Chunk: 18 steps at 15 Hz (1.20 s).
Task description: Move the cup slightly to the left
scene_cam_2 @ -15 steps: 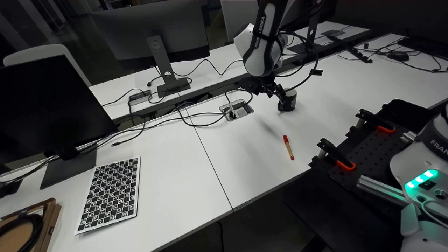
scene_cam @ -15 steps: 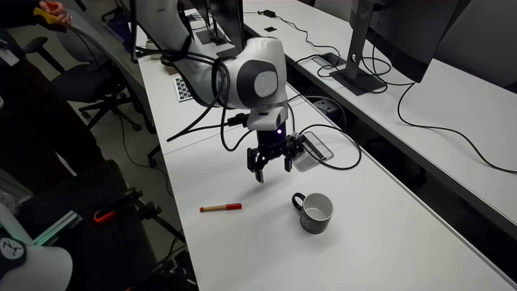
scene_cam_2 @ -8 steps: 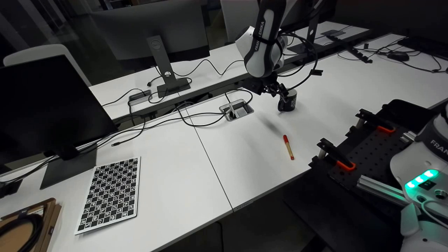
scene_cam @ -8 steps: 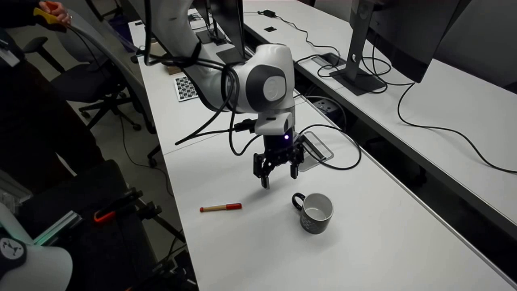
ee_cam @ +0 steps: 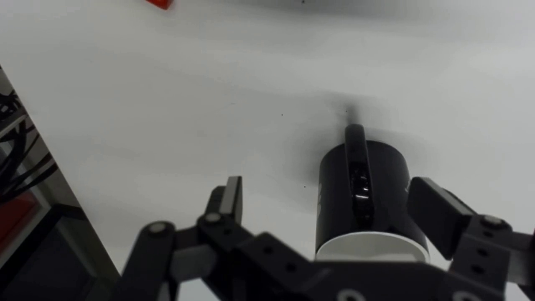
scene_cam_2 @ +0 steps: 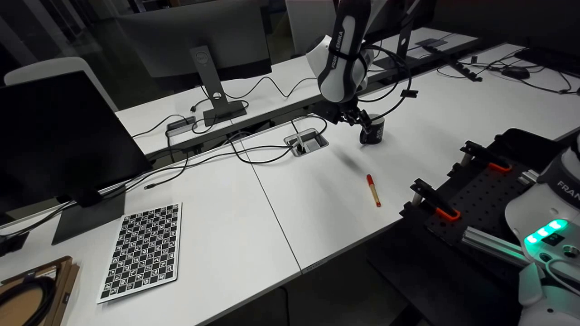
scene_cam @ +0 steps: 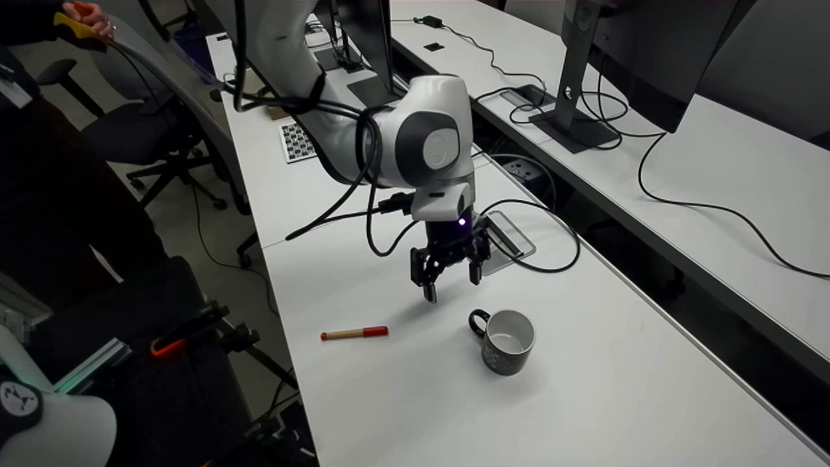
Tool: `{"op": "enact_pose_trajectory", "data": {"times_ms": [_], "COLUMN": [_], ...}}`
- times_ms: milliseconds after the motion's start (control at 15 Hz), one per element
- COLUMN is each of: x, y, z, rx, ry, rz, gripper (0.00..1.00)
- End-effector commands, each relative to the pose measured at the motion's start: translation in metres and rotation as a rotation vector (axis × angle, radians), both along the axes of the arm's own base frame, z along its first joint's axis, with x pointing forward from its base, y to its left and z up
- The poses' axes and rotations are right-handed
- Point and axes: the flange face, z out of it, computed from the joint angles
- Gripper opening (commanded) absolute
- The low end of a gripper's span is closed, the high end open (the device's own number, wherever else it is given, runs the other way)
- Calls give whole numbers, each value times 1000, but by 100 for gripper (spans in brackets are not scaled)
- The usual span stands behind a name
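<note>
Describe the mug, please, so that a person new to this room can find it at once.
In an exterior view, find the long white desk that the robot arm reaches over. Lower in that picture, right of the pen, stands the mug. Unlike the pen, red and tan and lying flat, it is upright, dark outside and pale grey inside, with a black loop handle.

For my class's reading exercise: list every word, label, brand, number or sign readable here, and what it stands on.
"FRAN… EMIKA": robot arm; a black strap hides the middle.
"FRAN": robot base, cut by the picture edge.
Monitor stand: logo, blurred, perhaps "DELL".
Too small or blurred to read: print on the mug, label on the cardboard box, mark on the desk edge, emblem on the arm's joint cap.
No readable numbers.
</note>
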Motion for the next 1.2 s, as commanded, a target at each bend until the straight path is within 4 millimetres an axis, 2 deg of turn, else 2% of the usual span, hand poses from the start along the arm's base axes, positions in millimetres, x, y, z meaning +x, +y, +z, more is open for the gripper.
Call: {"op": "enact_pose_trajectory", "data": {"times_ms": [0, 400, 800, 1133], "x": [7, 9, 22, 24], "y": [-8, -26, -36, -41], "z": [-17, -33, -32, -36], "rx": [-1, -38, -20, -20], "ry": [-35, -43, -93, -82], "rz": [21, 27, 74, 108], "gripper": [100, 100, 100, 100]}}
